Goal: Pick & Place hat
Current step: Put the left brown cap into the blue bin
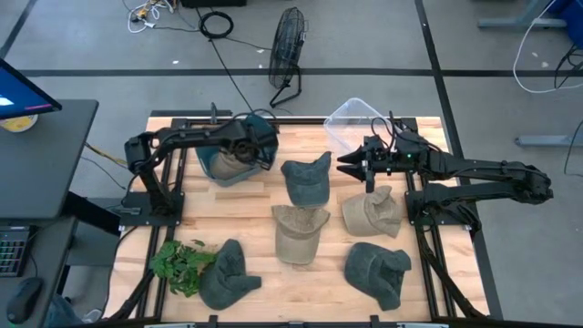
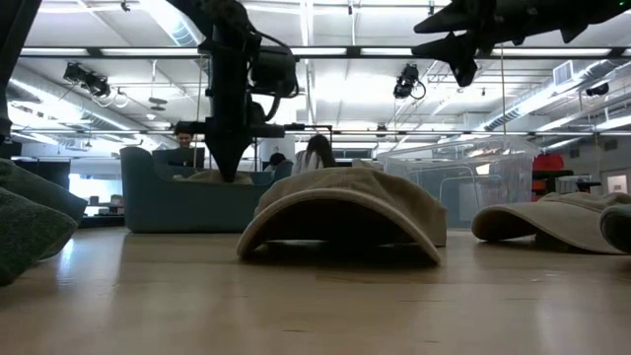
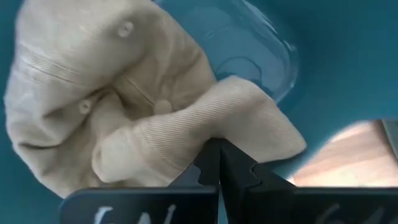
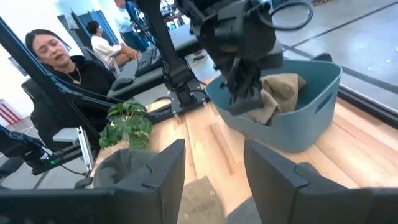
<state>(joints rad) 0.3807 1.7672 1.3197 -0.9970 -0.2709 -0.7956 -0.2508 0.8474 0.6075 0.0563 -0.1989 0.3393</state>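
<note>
A robotics lab or workshop: the wooden worktable (image 1: pixel 301 282) stands on a grey concrete floor beside a floor fan (image 1: pixel 287 46), loose cables (image 1: pixel 219 27) and a monitor (image 1: pixel 23 96); beyond the table, people sit at desks under industrial ceiling lights.

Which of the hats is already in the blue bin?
The beige hat pinched by the left gripper, inside the blue bin. Every other hat lies on the wooden table.

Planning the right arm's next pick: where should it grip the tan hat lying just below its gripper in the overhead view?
Judging by its crumpled pose, pinch the raised fold of the tan hat from straight above; the open right gripper hovers just beyond it.
</note>
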